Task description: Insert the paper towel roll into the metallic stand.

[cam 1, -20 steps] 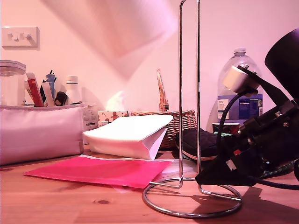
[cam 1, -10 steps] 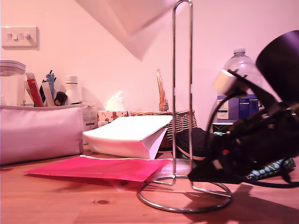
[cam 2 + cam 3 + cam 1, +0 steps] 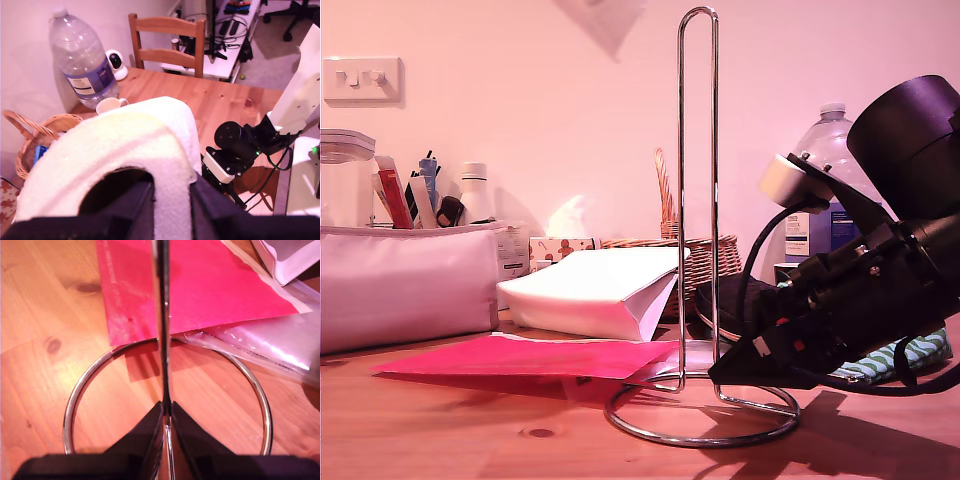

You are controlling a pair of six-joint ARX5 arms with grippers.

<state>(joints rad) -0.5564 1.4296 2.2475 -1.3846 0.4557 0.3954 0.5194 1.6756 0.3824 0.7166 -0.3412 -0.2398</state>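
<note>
The paper towel roll (image 3: pixel 115 150) fills the first wrist view as a fat white cylinder. My first gripper (image 3: pixel 170 202) is shut on its wall, one finger inside the core and one outside. In the exterior view only a pale blurred corner of the roll (image 3: pixel 605 18) shows at the top edge, above and to the exterior view's left of the metallic stand (image 3: pixel 697 200). The stand is upright on the wooden table, its ring base (image 3: pixel 75 395) flat. My second gripper (image 3: pixel 720 377) (image 3: pixel 166 415) is shut on the stand's wire just above the ring.
A red folder (image 3: pixel 520 365) and a clear plastic sleeve (image 3: pixel 270 345) lie beside the ring. Behind them are a folded white paper bag (image 3: pixel 600 290), a wicker basket (image 3: pixel 705 260), a water bottle (image 3: pixel 830 140) and a grey pouch (image 3: pixel 405 285). A wooden chair (image 3: pixel 167 37) stands past the table.
The second gripper has slid the stand toward the exterior view's left. The roll has risen until almost all of it is above the exterior view's top edge.
</note>
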